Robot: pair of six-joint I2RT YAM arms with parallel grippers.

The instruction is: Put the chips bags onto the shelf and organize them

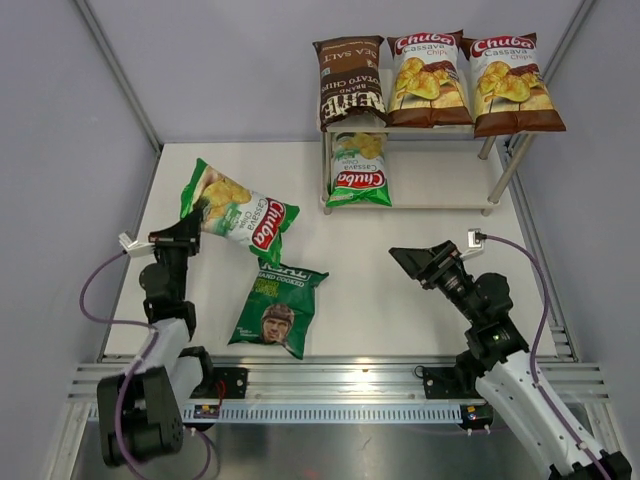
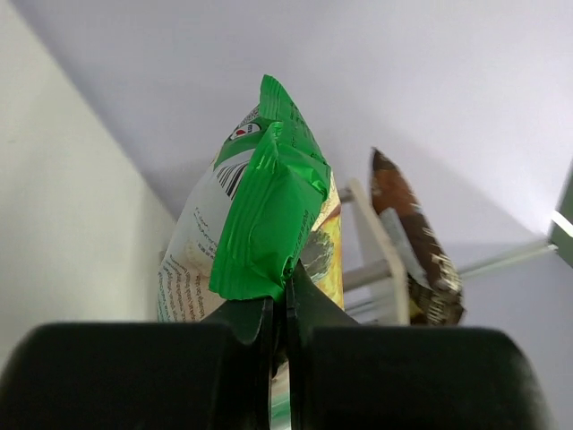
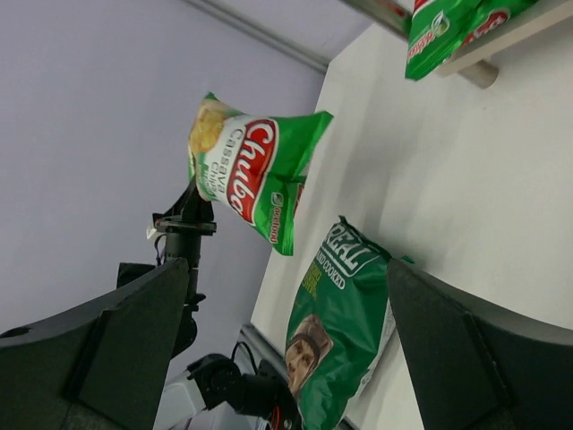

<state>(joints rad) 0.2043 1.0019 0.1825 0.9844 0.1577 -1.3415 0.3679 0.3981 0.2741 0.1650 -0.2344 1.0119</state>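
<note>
My left gripper [image 1: 195, 228] [image 2: 286, 296] is shut on the crimped edge of a green-and-white Chuba bag [image 1: 240, 212] [image 2: 269, 215] [image 3: 251, 175], which hangs in the air above the table's left side. A dark green REAL bag [image 1: 278, 310] [image 3: 345, 331] lies flat near the front. My right gripper [image 1: 412, 262] [image 3: 286, 269] is open and empty, facing that bag from the right. The shelf [image 1: 440, 175] [image 2: 380, 251] [image 3: 501, 36] carries a brown Kettle bag [image 1: 350, 80] [image 2: 416, 251] and two brown-and-white Chuba bags [image 1: 430, 78] [image 1: 510, 85] on top. A green Chuba bag [image 1: 360, 170] [image 3: 439, 27] lies on its lower board.
Grey walls close in the white table [image 1: 420, 310] on the left, back and right. A metal rail [image 1: 340, 380] with both arm bases runs along the front edge. The lower shelf board is bare to the right of its bag.
</note>
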